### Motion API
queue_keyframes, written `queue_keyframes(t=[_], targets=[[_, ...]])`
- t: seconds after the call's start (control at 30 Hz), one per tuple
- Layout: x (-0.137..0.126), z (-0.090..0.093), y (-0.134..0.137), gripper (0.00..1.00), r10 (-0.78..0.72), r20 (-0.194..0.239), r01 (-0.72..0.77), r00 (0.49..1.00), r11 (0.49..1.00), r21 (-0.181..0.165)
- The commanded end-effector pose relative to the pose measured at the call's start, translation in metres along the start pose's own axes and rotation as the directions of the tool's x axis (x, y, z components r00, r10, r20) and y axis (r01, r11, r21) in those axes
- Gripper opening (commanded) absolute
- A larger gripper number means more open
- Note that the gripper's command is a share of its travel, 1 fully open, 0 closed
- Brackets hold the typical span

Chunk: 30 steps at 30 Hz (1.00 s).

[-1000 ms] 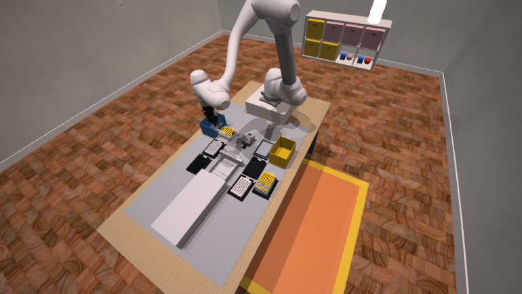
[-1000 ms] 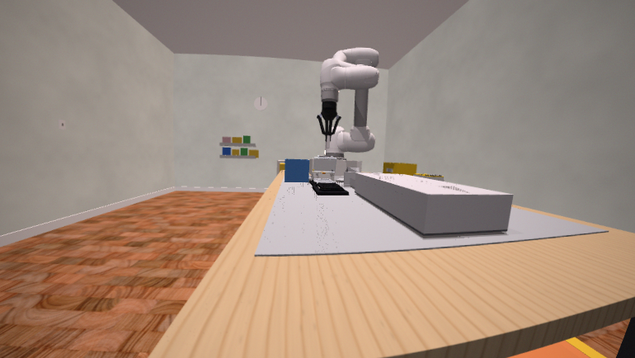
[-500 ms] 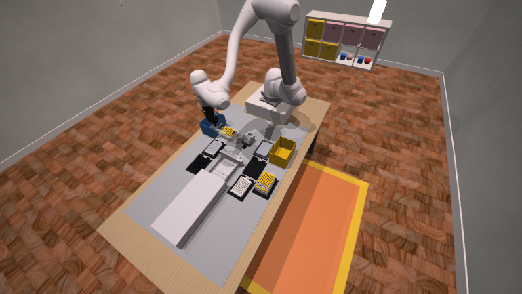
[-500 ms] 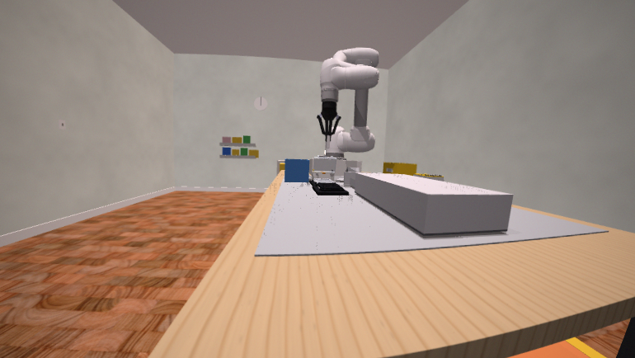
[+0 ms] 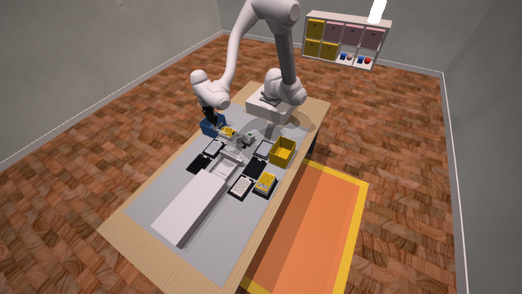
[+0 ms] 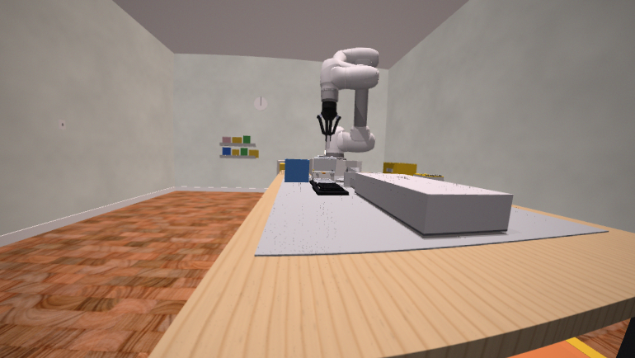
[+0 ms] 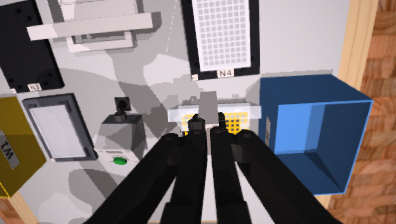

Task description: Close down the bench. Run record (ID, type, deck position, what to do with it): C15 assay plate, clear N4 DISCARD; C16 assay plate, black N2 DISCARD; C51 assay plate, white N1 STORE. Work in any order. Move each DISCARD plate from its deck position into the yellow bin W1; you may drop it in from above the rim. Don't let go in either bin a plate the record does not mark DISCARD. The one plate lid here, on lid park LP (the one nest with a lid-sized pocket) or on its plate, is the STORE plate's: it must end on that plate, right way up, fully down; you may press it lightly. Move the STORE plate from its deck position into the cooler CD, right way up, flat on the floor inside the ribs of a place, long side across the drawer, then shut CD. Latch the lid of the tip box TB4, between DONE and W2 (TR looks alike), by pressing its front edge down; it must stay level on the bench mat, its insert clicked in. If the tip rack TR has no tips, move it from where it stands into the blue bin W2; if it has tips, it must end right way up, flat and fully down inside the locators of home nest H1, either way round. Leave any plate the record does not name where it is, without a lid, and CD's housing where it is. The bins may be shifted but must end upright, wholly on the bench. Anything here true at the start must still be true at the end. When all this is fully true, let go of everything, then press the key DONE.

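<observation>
My gripper [image 5: 213, 120] [image 6: 327, 132] [image 7: 209, 103] is shut and empty. It hangs a little above the tip box TB4 [image 5: 227, 132] [image 7: 240, 114], whose yellow tips show with its clear lid open. The box stands between the blue bin W2 [image 5: 207, 127] [image 6: 296, 170] [image 7: 285, 125] and the DONE key [image 5: 249, 134] [image 7: 119, 160]. The clear plate [image 5: 213, 148] [image 7: 223, 32] lies on N4. The black plate [image 5: 198, 162] [image 6: 327, 187] and the white plate [image 5: 241, 185] sit in their nests. The lid [image 5: 264, 148] [image 7: 52, 125] lies on the lid park. The tip rack TR [image 5: 264, 182] holds yellow tips.
The yellow bin W1 [image 5: 282, 151] [image 6: 399, 167] [image 7: 12, 150] stands at the table's right side. The cooler CD [image 5: 190, 206] [image 6: 431, 200] lies along the mat with its drawer [image 5: 226, 166] [image 7: 90, 25] pulled open. A black nest [image 5: 254, 168] [image 7: 30, 45] lies beside the drawer.
</observation>
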State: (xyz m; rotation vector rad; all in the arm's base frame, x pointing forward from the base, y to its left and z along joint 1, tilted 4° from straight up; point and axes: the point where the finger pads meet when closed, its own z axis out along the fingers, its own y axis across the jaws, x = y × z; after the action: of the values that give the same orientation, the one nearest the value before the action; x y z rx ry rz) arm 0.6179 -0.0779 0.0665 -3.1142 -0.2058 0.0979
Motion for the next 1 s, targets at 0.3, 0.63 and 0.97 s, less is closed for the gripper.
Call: queue_keyframes(t=[0.3,0.63,0.97], targets=[[0.002,0.000,0.004,0.00,0.001,-0.004,-0.001,1.000,1.000,-0.003],[0.002,0.007,0.004,0.00,0.001,-0.004,-0.001,1.000,1.000,-0.003],[0.002,0.023,0.004,0.00,0.001,-0.004,-0.001,1.000,1.000,-0.003]])
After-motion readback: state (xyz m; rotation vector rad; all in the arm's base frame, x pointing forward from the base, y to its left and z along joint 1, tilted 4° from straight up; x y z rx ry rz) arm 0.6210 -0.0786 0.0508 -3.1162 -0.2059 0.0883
